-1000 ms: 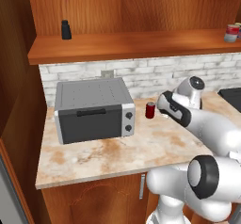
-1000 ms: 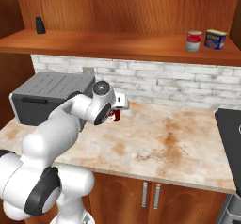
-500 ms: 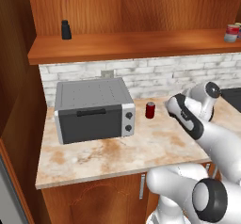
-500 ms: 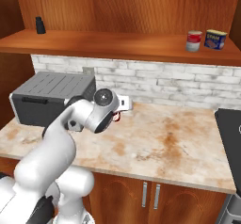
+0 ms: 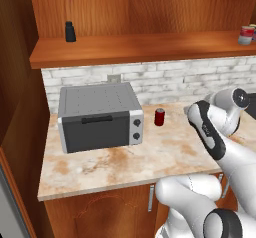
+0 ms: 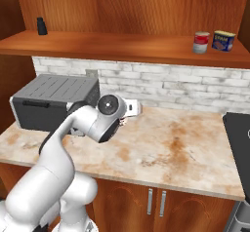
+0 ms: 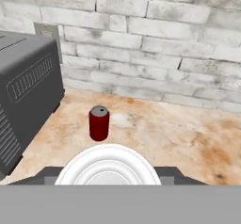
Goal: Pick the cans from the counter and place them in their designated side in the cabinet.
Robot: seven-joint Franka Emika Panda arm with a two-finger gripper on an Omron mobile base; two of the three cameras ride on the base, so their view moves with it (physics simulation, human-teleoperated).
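Note:
A plain dark red can point(image 5: 159, 117) stands upright on the counter point(image 5: 150, 158), just right of the toaster oven; in the hand view this can point(image 7: 99, 123) is ahead of the hand, at some distance. My gripper point(image 6: 133, 109) hangs over the counter to the can's right, apart from it. Its fingers are hidden, so I can't tell how they stand. A red-and-white can point(image 6: 200, 42) rests on the cabinet shelf board point(image 6: 122, 47) at the right. The red can with a silver base is that same can on the shelf.
A grey toaster oven point(image 5: 97, 114) fills the counter's left part. A small black bottle point(image 5: 70, 32) sits on the shelf at the left. A blue-labelled can point(image 6: 223, 40) stands beside the red-and-white one. A dark stove edge point(image 6: 239, 138) borders the counter on the right.
The hand has drawn back from the dark red can, toward the right in the left base view. The can stays in its place on the counter.

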